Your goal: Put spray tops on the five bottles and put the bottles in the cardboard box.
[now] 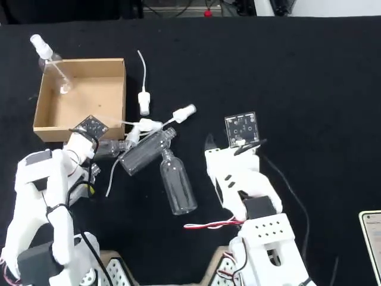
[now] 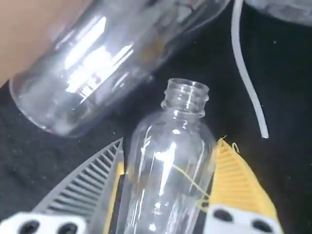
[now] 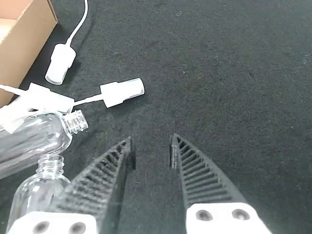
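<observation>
The cardboard box (image 1: 89,104) holds one spray-topped bottle (image 1: 55,67)

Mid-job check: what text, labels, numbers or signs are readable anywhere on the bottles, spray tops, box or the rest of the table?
No text reads legibly in any view.
Bottle in the left gripper: clear, no label.
Cardboard box: plain, no print.
Spray top: plain white.
Pale object at the table edge: faint marks, too small to read.
</observation>
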